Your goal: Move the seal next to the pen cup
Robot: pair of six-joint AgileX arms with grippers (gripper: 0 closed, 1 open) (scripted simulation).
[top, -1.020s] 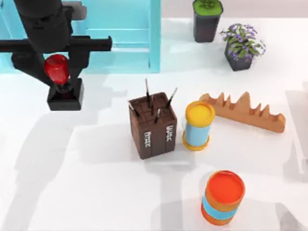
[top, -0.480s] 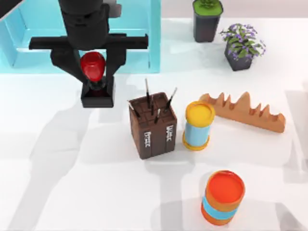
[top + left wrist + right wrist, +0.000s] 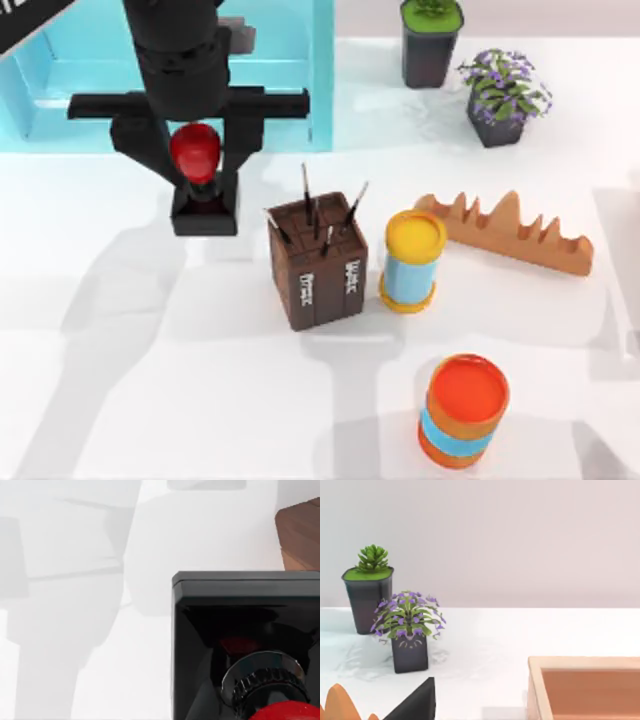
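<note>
The left tool was closed on the seal. The pen cup stood close by, near the surface's middle.

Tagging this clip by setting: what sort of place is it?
Probably a rendered office desk: a white table with a pen cup, a seal held by the left gripper, and potted plants at the back.

The seal has a glossy red knob, a shiny ribbed metal collar and a smooth black plastic base; the pen cup looks like matt brown wood; the tabletop is smooth glossy white
</note>
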